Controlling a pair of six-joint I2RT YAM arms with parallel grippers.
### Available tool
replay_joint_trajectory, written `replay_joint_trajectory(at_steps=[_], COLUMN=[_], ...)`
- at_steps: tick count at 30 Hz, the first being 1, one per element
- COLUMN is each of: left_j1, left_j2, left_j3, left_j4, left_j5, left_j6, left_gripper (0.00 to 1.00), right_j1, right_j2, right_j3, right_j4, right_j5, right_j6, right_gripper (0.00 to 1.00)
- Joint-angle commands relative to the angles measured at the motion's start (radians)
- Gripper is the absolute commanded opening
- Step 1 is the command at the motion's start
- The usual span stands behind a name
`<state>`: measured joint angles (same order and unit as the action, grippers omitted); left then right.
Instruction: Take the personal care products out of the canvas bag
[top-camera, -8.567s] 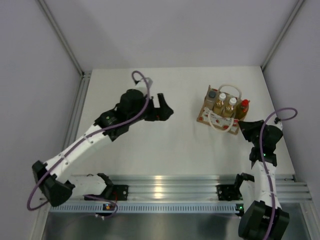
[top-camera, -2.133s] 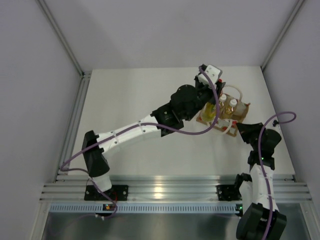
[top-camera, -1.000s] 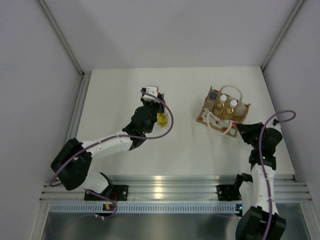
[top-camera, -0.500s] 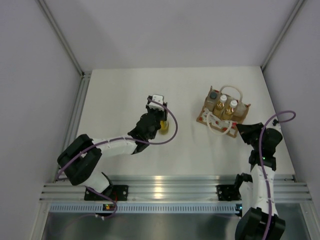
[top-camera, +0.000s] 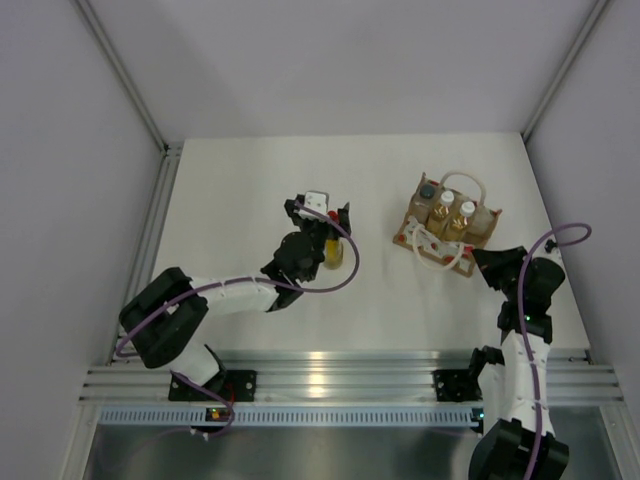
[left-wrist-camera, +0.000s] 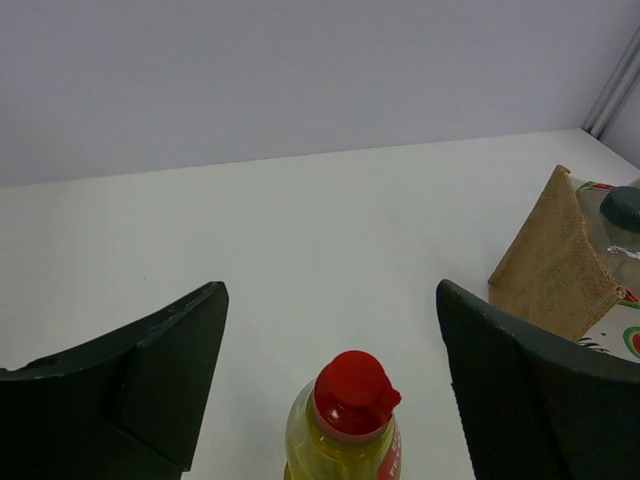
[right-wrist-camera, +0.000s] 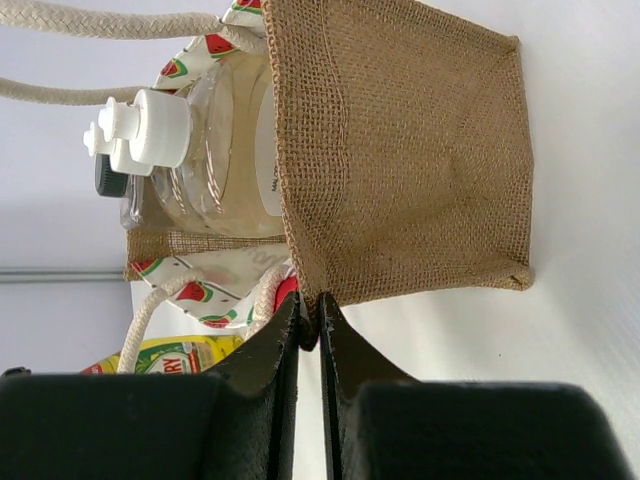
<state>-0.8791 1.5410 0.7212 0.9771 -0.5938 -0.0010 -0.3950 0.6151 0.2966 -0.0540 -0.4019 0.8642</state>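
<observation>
The canvas bag (top-camera: 440, 235) stands at the back right with its rope handles (top-camera: 462, 180) up. Inside it are the clear bottle with a dark cap (top-camera: 427, 190) and two amber bottles with white caps (top-camera: 445, 197). The yellow-amber bottle with a red cap (top-camera: 333, 252) stands upright on the table mid-left. In the left wrist view this bottle (left-wrist-camera: 350, 405) is low between the spread fingers (left-wrist-camera: 150, 370). My left gripper (top-camera: 318, 215) is open and touches nothing. My right gripper (top-camera: 480, 257) is shut on the bag's near corner (right-wrist-camera: 310, 300).
The white table (top-camera: 240, 190) has grey walls on three sides. A metal rail (top-camera: 320, 375) runs along the near edge by the arm bases. In the left wrist view the bag's burlap side (left-wrist-camera: 555, 265) is to the right of the bottle.
My left gripper has opened and let go of the red-capped bottle, which now stands on the table. The right gripper still holds the bag's corner.
</observation>
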Motion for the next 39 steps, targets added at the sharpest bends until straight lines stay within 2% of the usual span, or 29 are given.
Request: replay_joint_trajectory(at_steps=[1,2,5,9,12,15,20,21,23,27,33,39], left_j1=[-0.009,-0.012,-0.027,-0.052,-0.079,-0.11,-0.116,-0.118,-0.12,-0.132,-0.158,-0.17], left_j2=[-0.048,-0.051,-0.082,-0.099,-0.062,-0.006,0.12,0.17,0.218,0.321,0.499,0.639], left_j3=[0.014,0.02,0.076,0.225,0.39,0.531,0.737,0.804,0.857,0.954,1.113,1.248], left_j4=[0.074,0.045,-0.041,-0.32,-0.512,-0.604,-0.745,-0.759,-0.778,-0.776,-0.775,-0.778], left_j5=[-0.032,-0.035,-0.031,0.028,0.092,0.141,0.335,0.365,0.443,0.514,0.555,0.525], left_j6=[-0.007,-0.007,-0.022,-0.106,-0.146,-0.162,-0.209,-0.22,-0.228,-0.223,-0.194,-0.186], left_gripper=[0.9,0.98,0.98,0.98,0.98,0.98,0.98,0.98,0.98,0.98,0.97,0.95], right_j1=[-0.007,-0.008,-0.007,-0.007,-0.007,-0.008,-0.007,-0.007,-0.008,-0.007,-0.007,-0.008], right_j2=[-0.012,-0.012,-0.018,-0.02,-0.028,-0.035,-0.043,-0.043,-0.041,-0.04,-0.038,-0.031], right_j3=[0.016,0.016,0.013,0.01,0.007,0.012,0.012,0.012,0.01,0.01,0.007,0.016], right_j4=[-0.053,-0.055,-0.053,-0.053,-0.053,-0.055,-0.055,-0.055,-0.055,-0.055,-0.053,-0.055], right_j5=[-0.017,-0.015,-0.015,-0.008,-0.011,-0.02,-0.021,-0.025,-0.031,-0.04,-0.041,-0.052], right_j6=[-0.007,-0.007,-0.01,-0.011,-0.014,-0.025,-0.039,-0.039,-0.044,-0.056,-0.057,-0.071], right_gripper=[0.07,0.08,0.08,0.08,0.09,0.09,0.09,0.09,0.1,0.09,0.1,0.1])
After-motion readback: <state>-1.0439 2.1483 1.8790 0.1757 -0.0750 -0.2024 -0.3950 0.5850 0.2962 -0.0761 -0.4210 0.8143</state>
